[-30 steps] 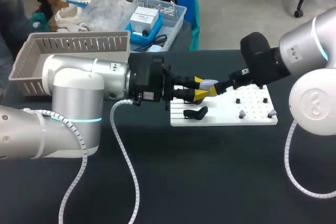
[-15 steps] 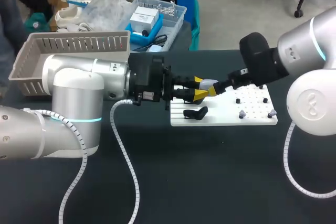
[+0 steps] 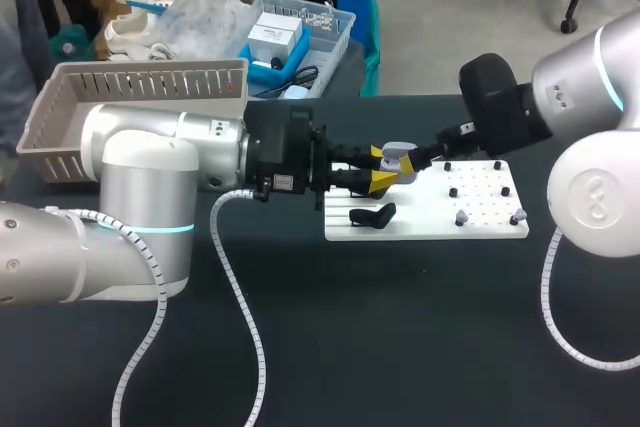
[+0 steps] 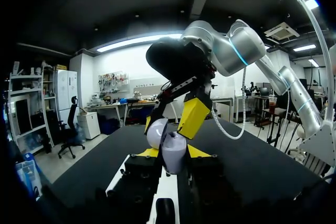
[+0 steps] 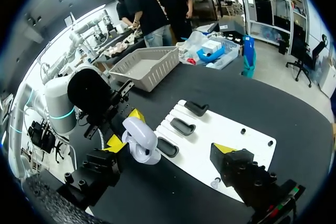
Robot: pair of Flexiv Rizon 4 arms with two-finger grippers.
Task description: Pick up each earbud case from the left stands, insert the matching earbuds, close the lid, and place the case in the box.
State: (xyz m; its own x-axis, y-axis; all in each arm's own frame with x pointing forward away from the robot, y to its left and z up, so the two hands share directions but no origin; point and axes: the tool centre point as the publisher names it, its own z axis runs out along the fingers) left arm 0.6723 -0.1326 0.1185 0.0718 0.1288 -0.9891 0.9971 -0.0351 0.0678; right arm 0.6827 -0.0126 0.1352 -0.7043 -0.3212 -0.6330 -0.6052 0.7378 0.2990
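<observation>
Clamping the earbud case (image 4: 174, 151) from two sides, the left gripper (image 3: 374, 175) presses both yellow tips on the case body, fingers spread only to the body's width. The case is held in the air, clear of the board below. Its lid (image 4: 156, 132) stands tipped back on the far side of the body, so the case reads as open.

Directly ahead of the left gripper, the right gripper (image 4: 169, 121) faces it nose to nose. Its fingers stand spread wide and grip nothing. One yellow tip is just beside the lid; contact there cannot be confirmed.

Below both grippers lies the white stand board (image 3: 490, 227). Black stands (image 5: 182, 126) sit on the portion under the left gripper. Small pale pieces (image 3: 461, 217), possibly earbuds, occupy the portion beyond it. Behind the left gripper, past its wrist, sits the grey basket (image 3: 150, 87).

Progress, as a judgement: pick-up of one case is complete. Earbud insertion is in hand or pending; the case interior is not visible. Lid closing and placement remain. No case shows in the basket in the right wrist view.

Materials:
- **Case:** smooth, glossy, pale lavender plastic, rounded like a pebble; expect low friction.
- **Board:** flat, matte, rigid.
- **Basket:** moulded plastic with slotted walls.
</observation>
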